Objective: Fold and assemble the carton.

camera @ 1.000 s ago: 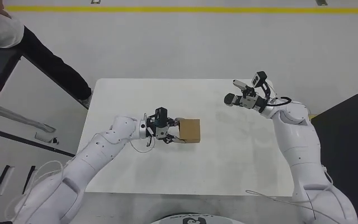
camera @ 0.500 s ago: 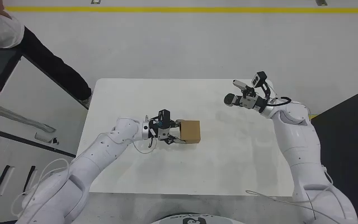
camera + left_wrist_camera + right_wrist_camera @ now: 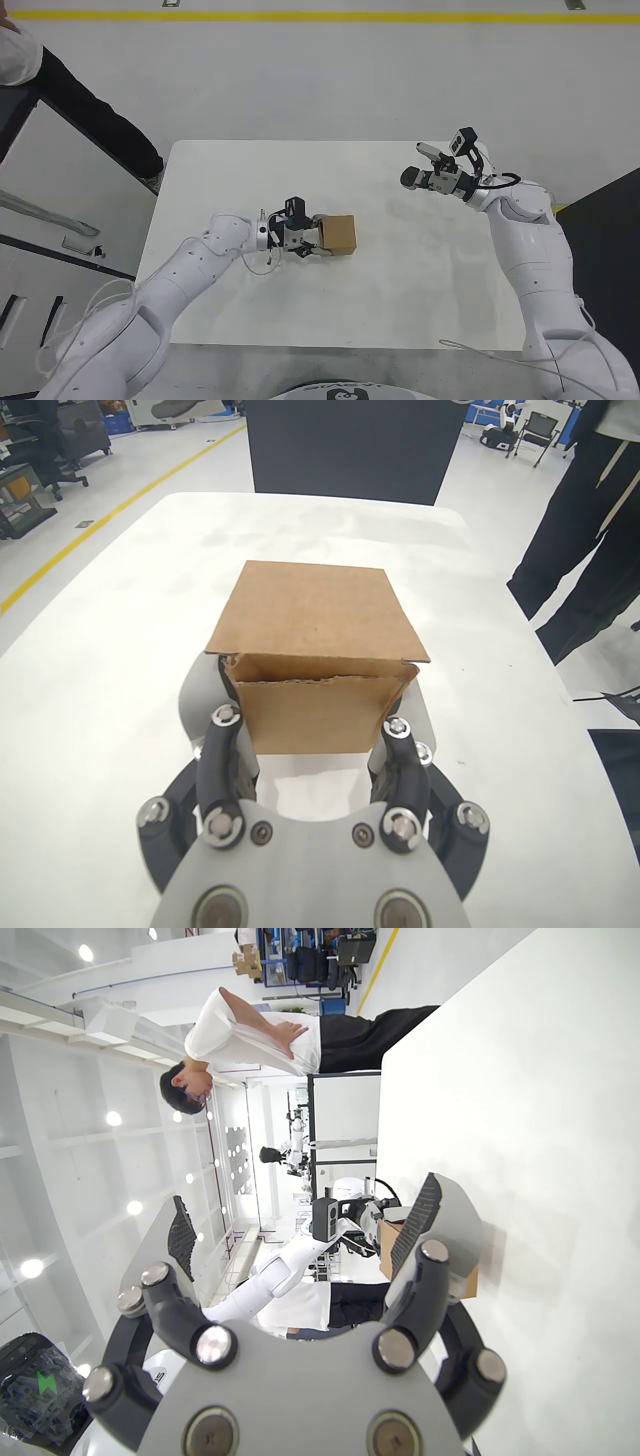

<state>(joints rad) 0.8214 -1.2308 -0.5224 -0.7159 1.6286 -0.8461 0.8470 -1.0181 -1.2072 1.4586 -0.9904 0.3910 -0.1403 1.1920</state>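
At the middle of the white tabletop [image 3: 400, 300], my left fingers [image 3: 199, 700] hold the carton [image 3: 320, 615] from its 9 o'clock end. One finger presses on each side wall, the pair narrowed to the width of the box. The carton is plain brown corrugated board, folded into a closed box that is held just above the tabletop. Its top panel lies level, and at the gripped end a flap with a ragged, torn edge hangs down across the end, below the top panel's edge. What is inside I cannot tell, since the board covers it. My right fingers [image 3: 425, 1213] stand wide apart with nothing between them, their ribbed pads facing each other. They are over the tabletop toward 2 o'clock, well apart from the carton. The tabletop is smooth, with rounded corners and faint grey scuffs around the carton. Around it lies a pale, glossy floor [image 3: 300, 80], crossed at 12 o'clock by a yellow line [image 3: 320, 16]. A dark panel [image 3: 350, 450] stands beyond the tabletop's 3 o'clock edge. Farther off in the room are black office chairs [image 3: 65, 455] and blue bins [image 3: 112, 422].
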